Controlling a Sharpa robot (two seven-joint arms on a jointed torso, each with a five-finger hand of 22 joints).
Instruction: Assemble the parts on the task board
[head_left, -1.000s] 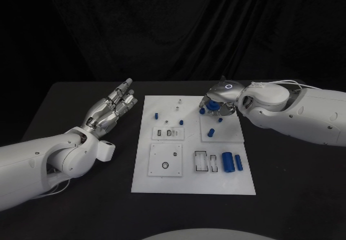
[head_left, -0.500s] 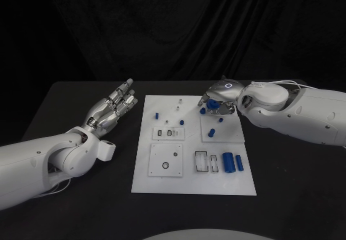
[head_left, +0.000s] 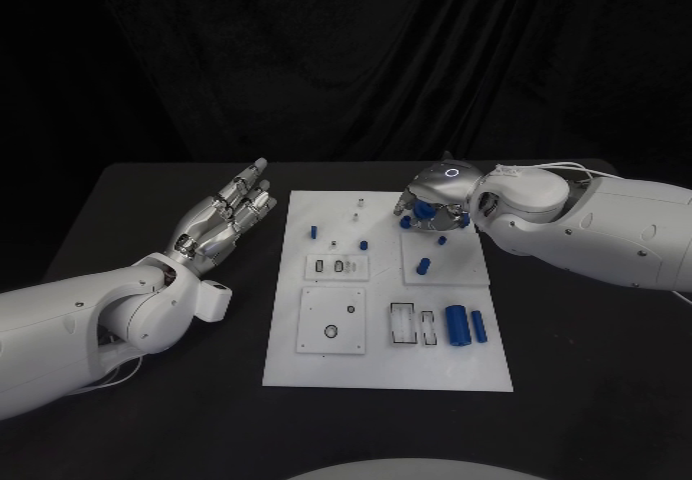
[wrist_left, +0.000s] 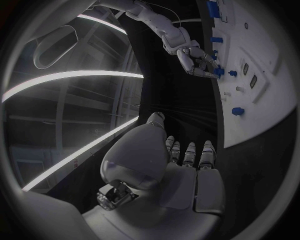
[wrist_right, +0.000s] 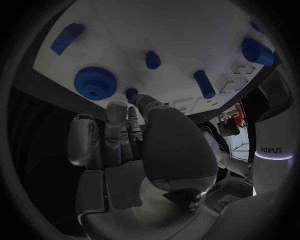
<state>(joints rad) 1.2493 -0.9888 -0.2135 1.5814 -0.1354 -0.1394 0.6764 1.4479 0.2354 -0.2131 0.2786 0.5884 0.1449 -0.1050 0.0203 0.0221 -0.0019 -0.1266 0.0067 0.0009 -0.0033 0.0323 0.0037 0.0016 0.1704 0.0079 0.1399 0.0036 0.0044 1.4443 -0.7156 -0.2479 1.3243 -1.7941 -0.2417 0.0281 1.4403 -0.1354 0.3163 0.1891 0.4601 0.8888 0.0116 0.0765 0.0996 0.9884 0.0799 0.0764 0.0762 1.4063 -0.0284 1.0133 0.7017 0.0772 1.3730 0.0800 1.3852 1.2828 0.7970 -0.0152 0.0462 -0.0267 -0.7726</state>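
Over on the left, the left hand (head_left: 227, 215) hovers above the black table (head_left: 144, 200) just beside the task board (head_left: 387, 370), its silver metal fingers straight and spread, holding nothing. The board itself is a flat white plate, matte and rectangular, lying mid-table. On its far left part stands a small blue peg (head_left: 313, 231); a little right of it sits another short blue stub (head_left: 365, 243). Nearer, two raised white square blocks: one with small oval slots (head_left: 336, 266), one with a dark ring hole (head_left: 332, 330). Right of those, rectangular outlined pockets (head_left: 414, 324), then a ribbed blue cylinder (head_left: 456, 324) lying beside a slimmer smooth blue pin (head_left: 477, 323). Another blue peg (head_left: 423, 265) stands mid-board. At the far right corner, the right hand (head_left: 434, 210) is down over the board with fingers curled in around a small blue piece (wrist_right: 131, 93), about to pinch it at the fingertips. The right wrist view catches a toothed blue gear (wrist_right: 94, 83) on the board just beside it.
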